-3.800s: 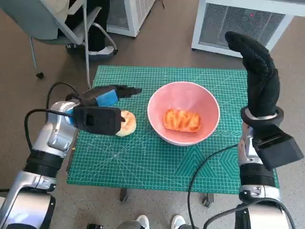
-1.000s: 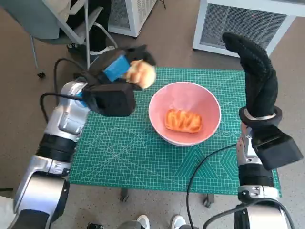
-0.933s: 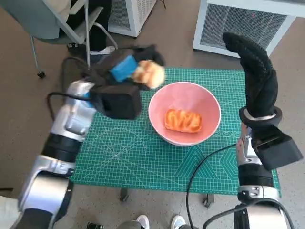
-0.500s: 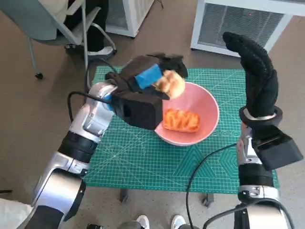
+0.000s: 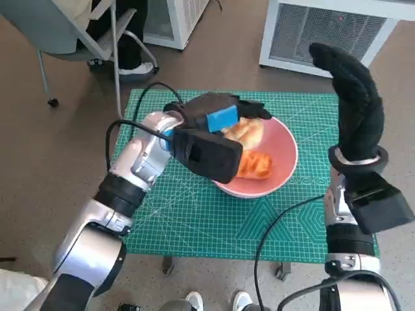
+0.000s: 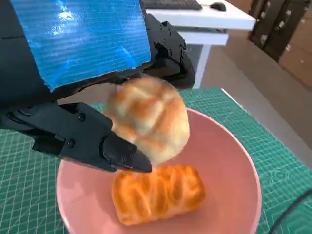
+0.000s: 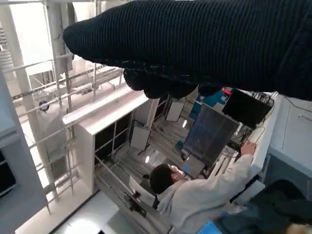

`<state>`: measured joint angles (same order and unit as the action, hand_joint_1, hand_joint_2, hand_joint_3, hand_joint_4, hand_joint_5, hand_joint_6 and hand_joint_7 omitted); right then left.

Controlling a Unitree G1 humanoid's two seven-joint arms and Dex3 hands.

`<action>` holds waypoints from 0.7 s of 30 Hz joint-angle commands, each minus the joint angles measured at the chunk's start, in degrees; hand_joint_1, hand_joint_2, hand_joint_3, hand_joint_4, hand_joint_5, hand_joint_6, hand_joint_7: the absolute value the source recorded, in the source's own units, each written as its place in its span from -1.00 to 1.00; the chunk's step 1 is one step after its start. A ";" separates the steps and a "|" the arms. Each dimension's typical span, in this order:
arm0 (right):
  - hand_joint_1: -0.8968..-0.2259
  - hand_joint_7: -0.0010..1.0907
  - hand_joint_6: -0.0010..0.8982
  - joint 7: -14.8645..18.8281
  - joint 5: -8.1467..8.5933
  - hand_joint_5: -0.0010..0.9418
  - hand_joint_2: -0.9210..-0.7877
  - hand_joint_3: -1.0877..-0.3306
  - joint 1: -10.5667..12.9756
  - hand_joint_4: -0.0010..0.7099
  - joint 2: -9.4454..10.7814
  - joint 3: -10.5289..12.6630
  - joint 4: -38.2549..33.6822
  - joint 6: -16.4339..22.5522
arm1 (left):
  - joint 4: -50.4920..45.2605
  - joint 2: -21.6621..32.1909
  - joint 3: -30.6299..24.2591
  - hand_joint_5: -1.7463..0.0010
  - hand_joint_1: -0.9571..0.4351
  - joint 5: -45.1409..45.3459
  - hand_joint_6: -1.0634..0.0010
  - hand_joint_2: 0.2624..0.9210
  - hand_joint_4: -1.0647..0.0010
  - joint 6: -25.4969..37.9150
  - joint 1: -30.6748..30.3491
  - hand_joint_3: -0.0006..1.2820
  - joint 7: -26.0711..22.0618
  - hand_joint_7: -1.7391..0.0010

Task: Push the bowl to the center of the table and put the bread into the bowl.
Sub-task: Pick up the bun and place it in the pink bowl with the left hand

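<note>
One round bread roll, just released by my left hand, drops toward the pink bowl beside a glazed pastry; right hand raised, holding nothing.

- Even, soft indoor light filled the head view, with only faint shadows on the green mat.
- The round bread between the left hand's fingers was slightly blurred.
- Beyond the right glove, bright backlight washed out the room.
</note>
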<state>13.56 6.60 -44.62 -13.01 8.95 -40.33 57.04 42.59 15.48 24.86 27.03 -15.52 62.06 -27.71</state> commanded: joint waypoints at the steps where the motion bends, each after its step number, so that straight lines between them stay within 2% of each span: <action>1: -0.27 0.07 -0.87 -0.32 0.35 -0.99 -1.00 -0.18 1.79 -0.12 -0.09 0.23 0.73 -0.92 | 0.81 -0.18 -1.26 1.00 -0.21 -1.64 0.34 1.00 0.62 -2.28 -0.15 -0.90 0.16 0.89; 12: -0.24 0.06 -0.88 -0.88 0.26 -0.99 -1.00 -0.17 1.57 -0.12 0.05 0.37 2.00 -1.70 | -1.01 -0.42 -9.20 0.99 -0.17 -11.80 0.30 1.00 0.62 -5.07 -1.11 -0.81 -0.56 0.90; 21: -0.22 0.05 -0.88 -0.97 0.34 -0.99 -1.00 -0.16 0.37 -0.12 -0.16 0.40 2.11 -2.53 | -7.17 -3.23 -18.80 0.96 -0.15 -24.37 0.25 1.00 0.44 -6.74 -5.55 -0.68 1.57 0.88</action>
<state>13.09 6.67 -44.19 -13.10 9.11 -38.25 55.54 38.18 13.86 9.34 7.48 -21.89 58.94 -26.79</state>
